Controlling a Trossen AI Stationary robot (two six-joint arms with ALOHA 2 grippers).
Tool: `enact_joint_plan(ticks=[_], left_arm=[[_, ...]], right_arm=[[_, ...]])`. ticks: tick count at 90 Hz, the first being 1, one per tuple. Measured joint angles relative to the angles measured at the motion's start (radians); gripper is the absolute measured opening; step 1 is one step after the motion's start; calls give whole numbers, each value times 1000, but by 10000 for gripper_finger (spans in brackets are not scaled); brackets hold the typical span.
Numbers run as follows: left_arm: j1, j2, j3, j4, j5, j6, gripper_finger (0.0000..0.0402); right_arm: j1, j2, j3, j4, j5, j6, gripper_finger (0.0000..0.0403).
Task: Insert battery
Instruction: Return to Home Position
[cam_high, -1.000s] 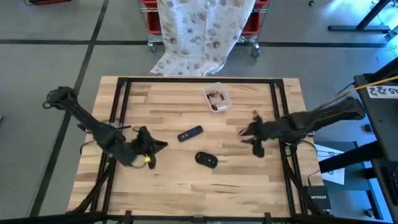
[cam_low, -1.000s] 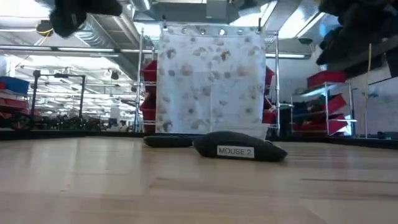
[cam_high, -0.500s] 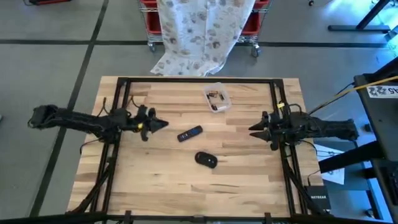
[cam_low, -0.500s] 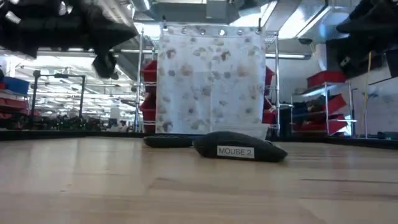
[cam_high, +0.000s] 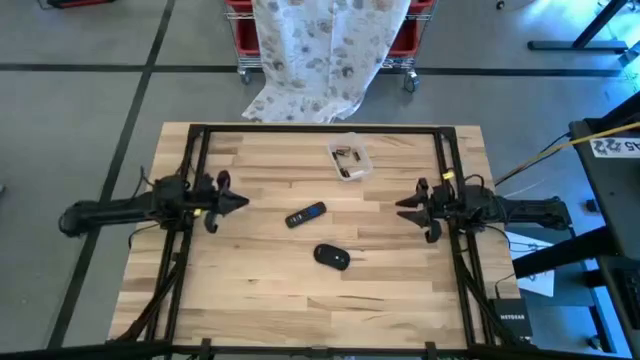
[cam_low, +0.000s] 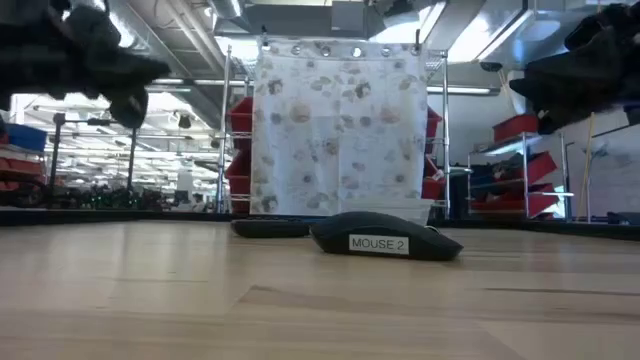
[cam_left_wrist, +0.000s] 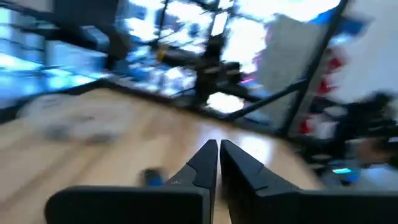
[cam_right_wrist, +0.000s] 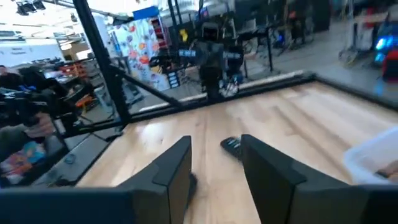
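Your left gripper (cam_high: 238, 201) hangs pressed together left of the mouse (cam_high: 332, 257) (labelled MOUSE 2); your right gripper (cam_high: 404, 206), spread, hangs right of it.

A remote (cam_high: 306, 214) lies on the table (cam_high: 260, 290), patterned cloth (cam_high: 320, 50) beyond.

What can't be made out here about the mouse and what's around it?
Battery inside the mouse: unseen in every view; the mouse shows only its top from above, its side in the low view.
Clear tub: batteries' markings too small in the high view.
Left wrist view: blur smears everything on the table.
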Motion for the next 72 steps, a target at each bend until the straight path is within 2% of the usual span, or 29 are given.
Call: enact_joint_plan(ticks=[5,18,72], left_arm=[[-13,-36,1,-50,-71,33,3],[-40,-24,1,-46,-124,79,3],[-44,-13,2,-48,-122,-104,3]], right_arm=[[0,4,0,3,25,-16,124],[0,18,0,17,67,-38,124],[1,27,0,9,52,-39,124]])
